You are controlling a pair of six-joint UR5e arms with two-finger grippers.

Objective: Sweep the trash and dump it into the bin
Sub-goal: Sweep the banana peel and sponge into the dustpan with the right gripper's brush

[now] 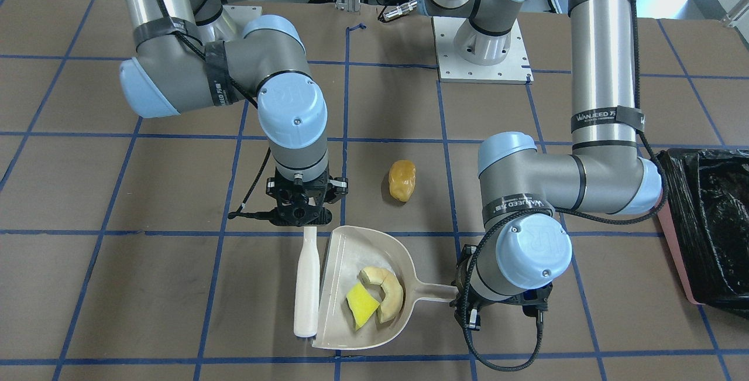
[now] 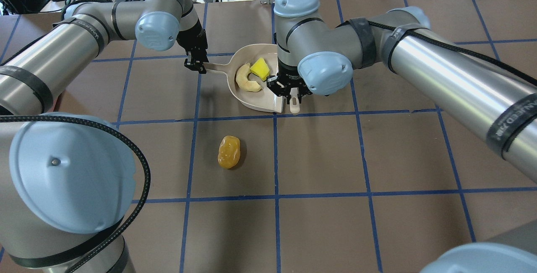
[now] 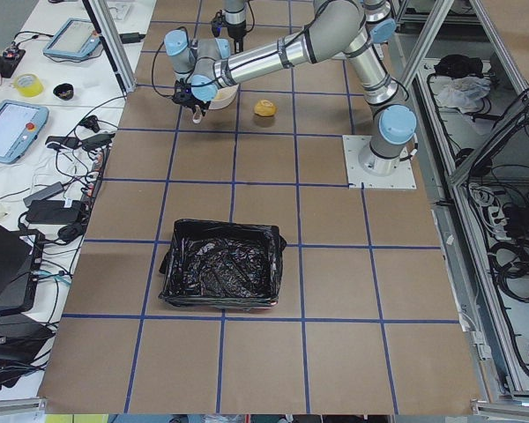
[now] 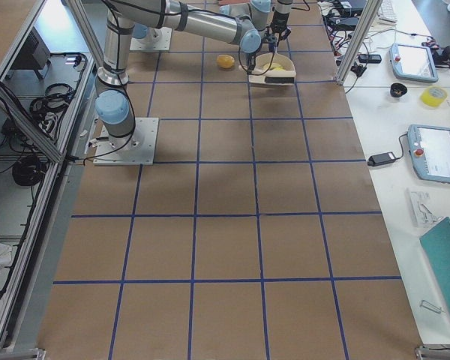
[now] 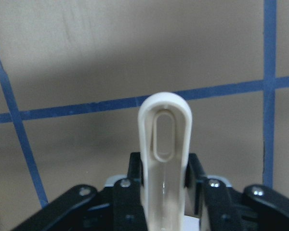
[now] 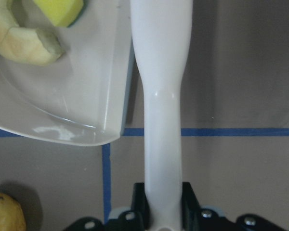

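Note:
The beige dustpan (image 1: 374,252) is held just above the table with the cream crescent slice (image 1: 387,294) and the yellow wedge (image 1: 361,306) inside it. My left gripper (image 1: 462,294) is shut on the dustpan's handle (image 5: 164,139). My right gripper (image 1: 308,218) is shut on a white sweeper (image 1: 306,281) that lies along the dustpan's open mouth. The orange-brown lump (image 1: 402,180) sits on the table outside the pan, closer to the robot's base; it also shows in the overhead view (image 2: 229,151). The pink bin with the black bag (image 1: 711,223) stands far out on my left side.
The table is brown paper with a blue tape grid. The arms' white base plate (image 1: 483,71) is at the robot's side. In the exterior left view the bin (image 3: 220,273) stands about two grid squares from the dustpan (image 3: 220,92).

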